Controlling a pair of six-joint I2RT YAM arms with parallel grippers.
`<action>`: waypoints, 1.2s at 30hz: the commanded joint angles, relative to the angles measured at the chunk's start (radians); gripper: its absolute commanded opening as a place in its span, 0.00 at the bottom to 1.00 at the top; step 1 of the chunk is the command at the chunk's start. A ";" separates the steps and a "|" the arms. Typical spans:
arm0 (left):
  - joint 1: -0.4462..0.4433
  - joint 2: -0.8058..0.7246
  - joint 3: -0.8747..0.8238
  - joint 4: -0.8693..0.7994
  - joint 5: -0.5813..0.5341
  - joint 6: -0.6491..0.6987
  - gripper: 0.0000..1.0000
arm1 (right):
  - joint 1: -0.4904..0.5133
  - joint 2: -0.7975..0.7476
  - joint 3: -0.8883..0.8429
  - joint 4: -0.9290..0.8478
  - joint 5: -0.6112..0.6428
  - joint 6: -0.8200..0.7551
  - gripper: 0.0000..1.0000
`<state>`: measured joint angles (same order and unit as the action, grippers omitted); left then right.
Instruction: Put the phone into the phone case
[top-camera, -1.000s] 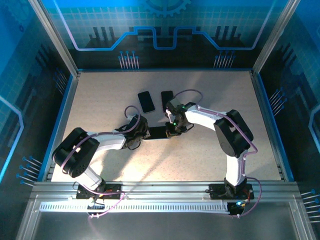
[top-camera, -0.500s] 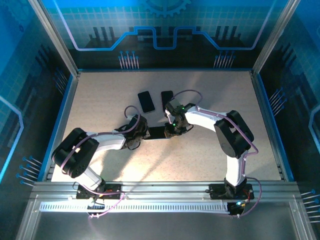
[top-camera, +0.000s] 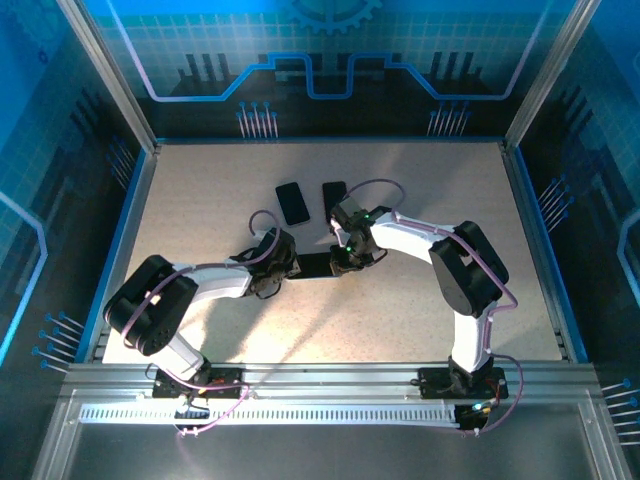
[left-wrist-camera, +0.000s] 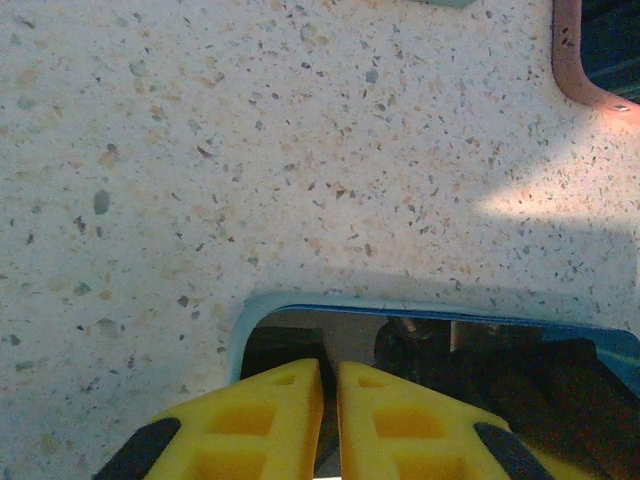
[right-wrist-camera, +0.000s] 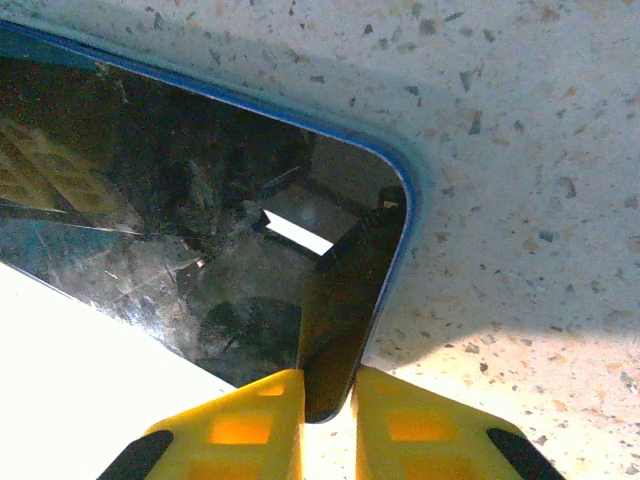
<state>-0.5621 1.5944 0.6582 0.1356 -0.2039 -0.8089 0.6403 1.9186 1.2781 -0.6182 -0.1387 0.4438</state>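
glossy black phone (right-wrist-camera: 200, 200), blue rim

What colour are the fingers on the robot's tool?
Yellow; the fingers show best in the right wrist view.

Table (top-camera: 200, 200): speckled beige top, metal-railed. Lying on it were a left dark slab (top-camera: 292, 203) and a right dark slab (top-camera: 333, 194), close together but apart, phone or case unclear. Nearer was a blue-edged phone (top-camera: 313, 266) with a glossy black face.
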 joint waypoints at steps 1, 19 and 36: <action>0.012 0.035 -0.005 -0.110 -0.005 0.024 0.15 | 0.009 0.015 -0.029 -0.012 0.001 -0.001 0.18; 0.011 0.036 -0.011 -0.105 -0.002 0.021 0.15 | 0.010 0.017 -0.052 -0.005 -0.012 0.010 0.01; 0.011 0.083 -0.032 -0.069 0.017 0.002 0.15 | 0.099 0.202 -0.051 -0.054 0.097 -0.031 0.00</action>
<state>-0.5602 1.6073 0.6601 0.1406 -0.2043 -0.8097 0.6617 1.9442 1.2938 -0.6487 -0.0875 0.4500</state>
